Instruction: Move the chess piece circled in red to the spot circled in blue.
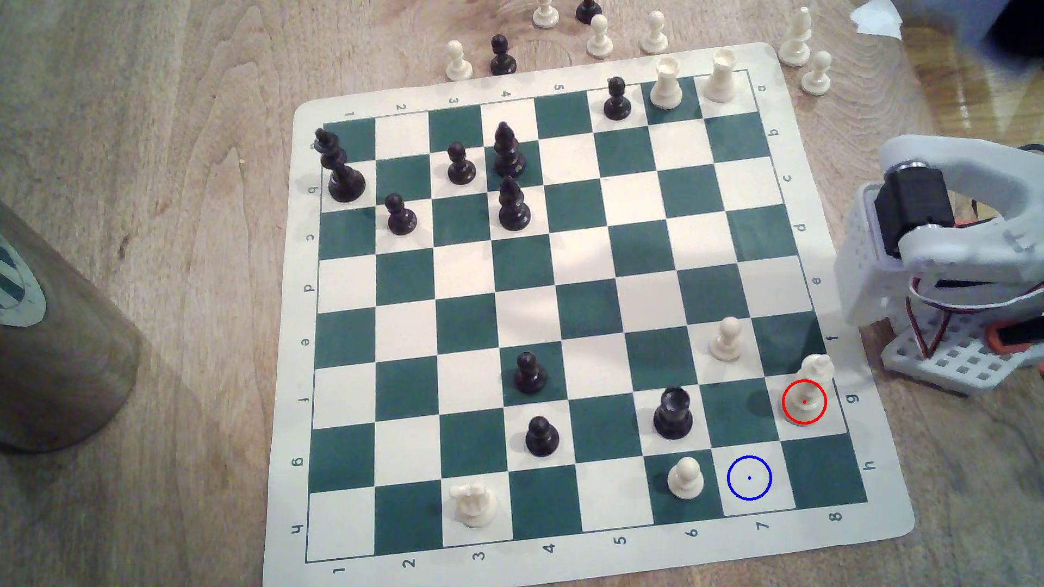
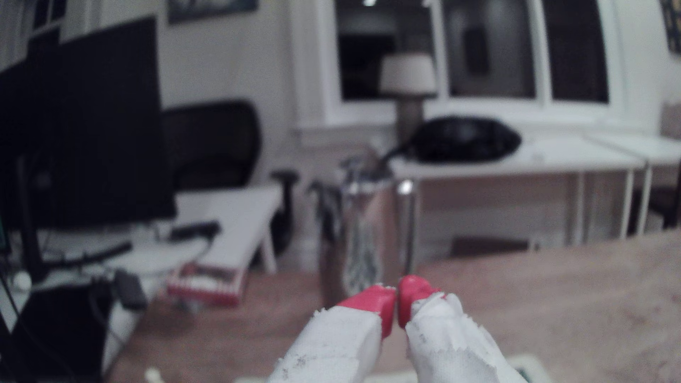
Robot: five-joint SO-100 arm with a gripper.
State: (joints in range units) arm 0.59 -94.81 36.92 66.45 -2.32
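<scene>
The chess piece circled in red [image 1: 811, 384] is a cream knight-like piece standing on a cream square near the board's lower corner at the exterior view's right. The spot circled in blue [image 1: 749, 478] is a bare cream square one row nearer and one column to the exterior view's left of it. In the wrist view my gripper [image 2: 396, 296] has its two red fingertips [image 2: 372, 300] pressed together with nothing between them, pointing out over the room, well above the table. The white arm base [image 1: 938, 265] sits off the board's edge at the exterior view's right.
A cream pawn [image 1: 685, 478] stands just left of the blue spot and a black rook [image 1: 672, 414] diagonally behind it. Another cream pawn [image 1: 726, 338] is farther back. Captured pieces [image 1: 599, 36] line the far edge. A shiny metal pot stands at the exterior view's left.
</scene>
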